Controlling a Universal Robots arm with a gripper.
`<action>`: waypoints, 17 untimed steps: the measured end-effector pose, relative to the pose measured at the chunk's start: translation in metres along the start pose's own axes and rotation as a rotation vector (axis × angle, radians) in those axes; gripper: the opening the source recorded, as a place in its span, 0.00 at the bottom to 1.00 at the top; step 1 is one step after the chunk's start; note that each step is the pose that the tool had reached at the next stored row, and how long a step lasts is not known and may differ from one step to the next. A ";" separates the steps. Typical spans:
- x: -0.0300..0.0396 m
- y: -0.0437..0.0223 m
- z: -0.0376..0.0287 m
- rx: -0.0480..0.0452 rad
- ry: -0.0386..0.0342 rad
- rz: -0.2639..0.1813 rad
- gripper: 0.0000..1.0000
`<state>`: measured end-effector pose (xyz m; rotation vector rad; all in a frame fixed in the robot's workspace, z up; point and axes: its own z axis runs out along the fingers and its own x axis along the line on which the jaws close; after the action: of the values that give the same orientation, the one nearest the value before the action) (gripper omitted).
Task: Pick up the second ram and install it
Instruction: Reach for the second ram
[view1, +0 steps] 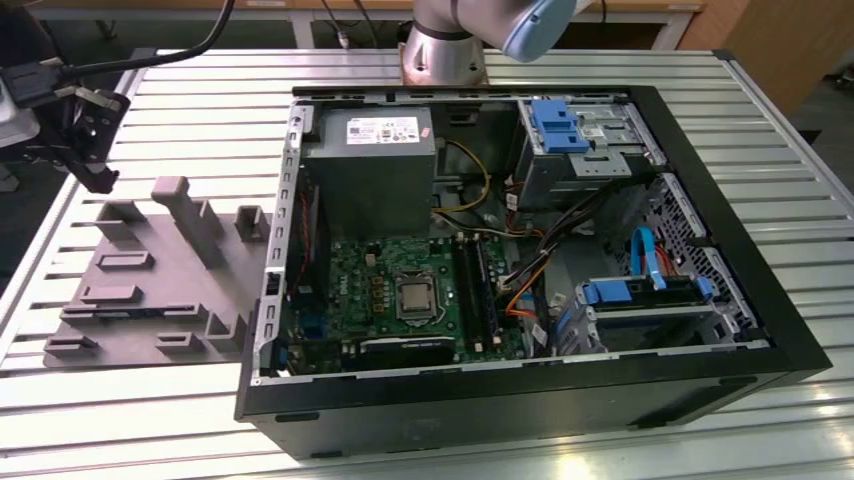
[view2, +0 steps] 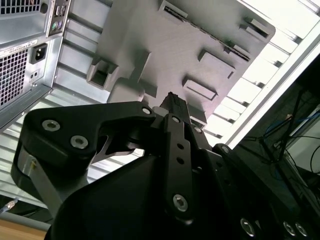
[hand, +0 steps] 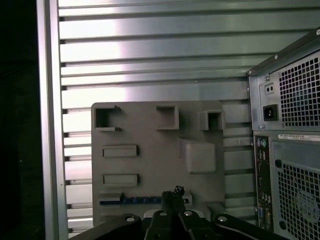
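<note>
Exterior view: the gripper (view1: 96, 182) hangs above one edge of the grey fixture plate (view1: 147, 300). The plate lies on the slatted table (view1: 134, 410) just beside the open computer case (view1: 534, 410).

Second wrist view: the gripper (view2: 172, 98) has its fingers pressed together with nothing seen between them, tips pointing at the fixture plate (view2: 165, 45).

First wrist view: the second ram (hand: 131, 201) stands on its long edge in a holder on the fixture plate, just beside the gripper (hand: 173, 192) and not gripped.
</note>
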<state>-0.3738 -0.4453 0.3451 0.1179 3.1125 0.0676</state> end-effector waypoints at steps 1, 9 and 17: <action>0.0002 -0.0008 0.0004 0.0000 0.0000 0.000 0.11; 0.0014 -0.0068 0.0034 0.0000 -0.0001 0.000 0.11; 0.0024 -0.0101 0.0054 0.0000 0.0000 0.000 0.11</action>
<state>-0.3768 -0.4550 0.3392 0.1181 3.1125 0.0676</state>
